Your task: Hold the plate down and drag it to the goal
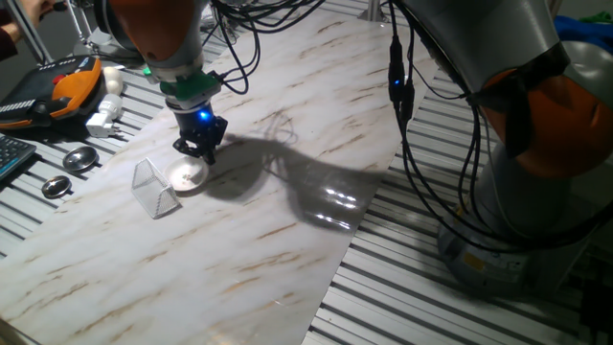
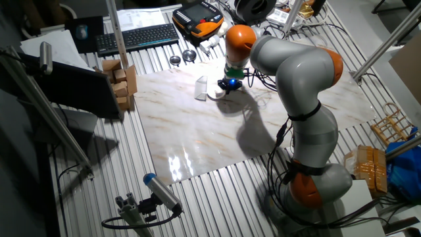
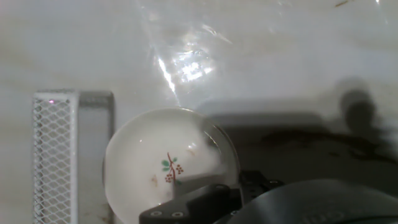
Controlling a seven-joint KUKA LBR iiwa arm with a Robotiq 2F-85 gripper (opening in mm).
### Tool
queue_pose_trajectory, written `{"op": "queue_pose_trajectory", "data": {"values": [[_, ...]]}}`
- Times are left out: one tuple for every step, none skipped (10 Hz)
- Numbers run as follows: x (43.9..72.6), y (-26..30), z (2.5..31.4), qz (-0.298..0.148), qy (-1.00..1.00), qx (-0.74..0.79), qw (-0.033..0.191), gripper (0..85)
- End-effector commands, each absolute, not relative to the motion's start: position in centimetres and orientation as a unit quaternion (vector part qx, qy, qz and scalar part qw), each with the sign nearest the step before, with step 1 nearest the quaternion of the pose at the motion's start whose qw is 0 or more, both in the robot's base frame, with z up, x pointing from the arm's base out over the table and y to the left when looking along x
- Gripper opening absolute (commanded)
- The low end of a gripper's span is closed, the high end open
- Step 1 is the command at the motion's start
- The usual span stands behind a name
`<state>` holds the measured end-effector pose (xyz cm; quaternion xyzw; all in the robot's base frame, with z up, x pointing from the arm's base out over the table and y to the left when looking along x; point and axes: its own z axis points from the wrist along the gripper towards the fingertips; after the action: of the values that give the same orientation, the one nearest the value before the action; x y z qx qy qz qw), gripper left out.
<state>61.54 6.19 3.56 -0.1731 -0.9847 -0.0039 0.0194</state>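
Arm reached steeply down; pincer (image 1: 198, 151) tips on plate (image 1: 187, 175), jaws shut. Goal (image 1: 153, 187) just beside plate. Counter (image 1: 287, 240) open twd near edge.

No text, label, brand or number can be read in any view. The only sign is a small painted sprig, a reddish stem with green leaves and red berries, in the centre of the plate (image 3: 168, 168), clear in the hand view alone. The keyboard (image 2: 135, 37) at the back of the desk (image 2: 197, 125) shows its keys, but their lettering is too small to make out. The orange and black handheld panel (image 2: 200, 16) is likewise too small to read.
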Motion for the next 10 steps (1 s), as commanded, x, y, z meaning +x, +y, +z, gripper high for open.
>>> {"op": "queue_pose_trajectory", "data": {"values": [[61.3,6.2,3.5,-0.007,-0.985,-0.172,0.021,0.0],[61.0,6.2,3.4,-0.013,-0.985,-0.171,0.023,0.0],[60.9,6.4,3.4,-0.015,-0.984,-0.174,0.024,0.0],[60.7,6.6,3.3,-0.019,-0.983,-0.178,0.024,0.0],[60.7,6.9,3.2,-0.018,-0.983,-0.181,0.023,0.0],[60.9,7.2,3.3,-0.014,-0.983,-0.183,0.021,0.0],[60.9,7.4,3.4,-0.01,-0.983,-0.184,0.02,0.0],[60.9,7.6,3.4,-0.01,-0.982,-0.185,0.02,0.0],[60.9,7.8,3.4,-0.011,-0.982,-0.188,0.019,0.0],[60.9,8.0,3.2,-0.012,-0.982,-0.19,0.019,0.0]]}}
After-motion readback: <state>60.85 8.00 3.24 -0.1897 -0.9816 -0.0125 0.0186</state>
